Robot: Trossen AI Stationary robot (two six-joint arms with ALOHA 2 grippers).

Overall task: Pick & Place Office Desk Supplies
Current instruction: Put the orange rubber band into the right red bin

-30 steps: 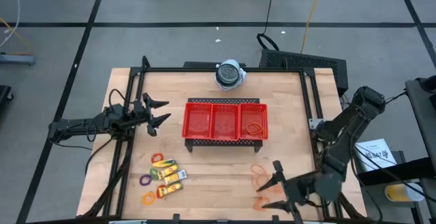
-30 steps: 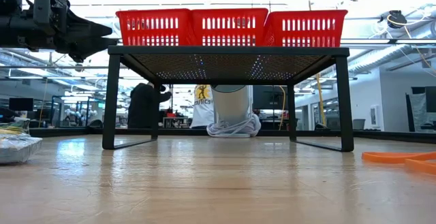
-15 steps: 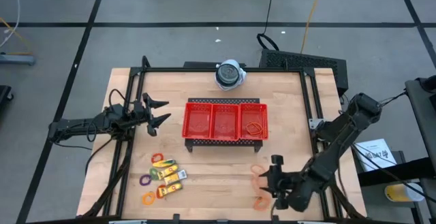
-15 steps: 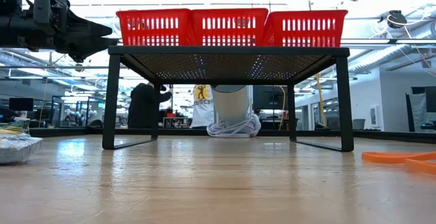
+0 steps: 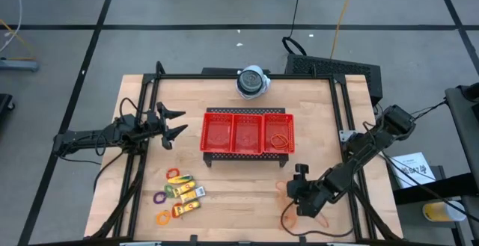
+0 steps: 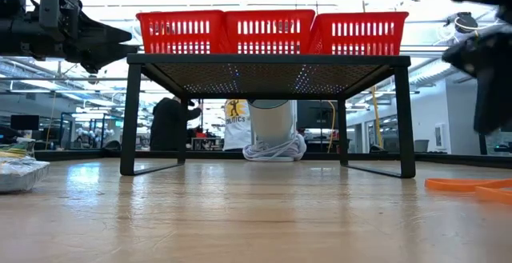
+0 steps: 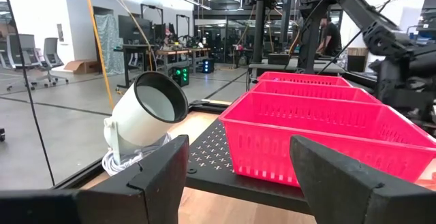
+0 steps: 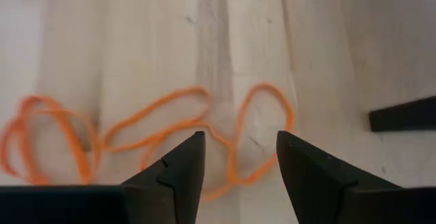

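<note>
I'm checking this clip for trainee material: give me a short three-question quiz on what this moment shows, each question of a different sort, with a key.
1. True or false: the right gripper hangs over the orange rubber bands on the table's near right part, fingers open.
2. Multiple choice: which compartment of the red mesh tray holds a rubber band in the high view? A) left B) middle C) right
3. Fill in: the left gripper, waiting open, stands to the tray's ____ side.

Key: 1 true; 2 C; 3 left.
</note>
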